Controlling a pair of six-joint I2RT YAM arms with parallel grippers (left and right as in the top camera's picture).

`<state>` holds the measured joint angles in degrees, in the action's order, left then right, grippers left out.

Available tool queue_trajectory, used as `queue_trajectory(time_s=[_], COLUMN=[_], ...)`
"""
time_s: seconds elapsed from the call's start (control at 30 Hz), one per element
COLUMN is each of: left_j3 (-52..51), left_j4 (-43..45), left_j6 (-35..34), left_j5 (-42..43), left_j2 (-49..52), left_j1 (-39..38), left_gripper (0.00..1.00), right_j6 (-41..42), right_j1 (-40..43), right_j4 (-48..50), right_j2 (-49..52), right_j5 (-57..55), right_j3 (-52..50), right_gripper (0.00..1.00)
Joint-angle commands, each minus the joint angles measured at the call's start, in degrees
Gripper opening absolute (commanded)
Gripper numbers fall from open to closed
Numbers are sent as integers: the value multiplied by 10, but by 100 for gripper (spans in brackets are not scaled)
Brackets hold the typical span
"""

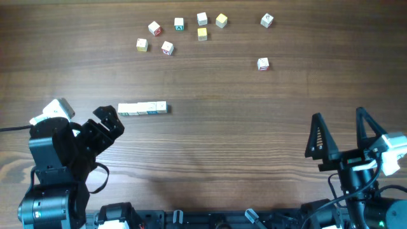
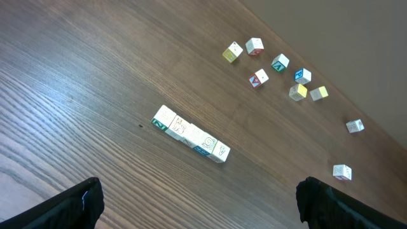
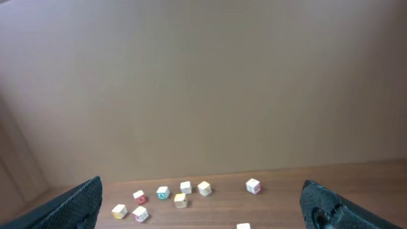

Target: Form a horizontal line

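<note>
A short straight row of white cubes with coloured marks, the horizontal line [image 1: 142, 109], lies on the wooden table left of centre. In the left wrist view the horizontal line [image 2: 191, 135] runs diagonally across the middle. My left gripper [image 1: 102, 122] hovers just left of and slightly nearer than the row's left end. It is open, with nothing between its dark fingers [image 2: 82, 203]. My right gripper [image 1: 338, 121] is far off at the right near the front edge, open and empty. Its wrist view does not show the row.
Several loose white and yellow cubes [image 1: 179, 28] are scattered at the back of the table. A single cube [image 1: 267, 21] lies at the back right and another cube [image 1: 262, 63] sits nearer. The right wrist view shows these loose cubes [image 3: 172, 194] before a plain wall.
</note>
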<state>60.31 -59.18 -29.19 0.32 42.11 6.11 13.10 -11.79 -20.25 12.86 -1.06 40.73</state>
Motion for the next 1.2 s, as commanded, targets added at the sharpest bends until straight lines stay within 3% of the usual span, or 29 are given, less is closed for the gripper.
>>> queue_trajectory(time_s=[0.0,0.27,0.5,0.83,1.0,1.17], left_j3=[0,0,0,0,0,0], left_j4=[1,1,1,1,1,1], left_j6=[7,7,7,7,7,7], left_j5=[5,5,5,5,5,5], left_j2=[1,1,1,1,1,1], left_j1=[2,2,2,2,2,2], left_gripper=[100,100,100,100,100,100], right_j6=[-16,-41,-72,-60,-7,7], right_j1=[2,2,7,80,99,99], right_j4=[5,-30,2,189,354,418], right_j2=[-11,-11,-13,-125,-127,-127], right_j5=[31,-5,-10,34,61,61], right_j3=[1,1,-5,-156,-251,-315], right_gripper=[100,100,100,100,100,100])
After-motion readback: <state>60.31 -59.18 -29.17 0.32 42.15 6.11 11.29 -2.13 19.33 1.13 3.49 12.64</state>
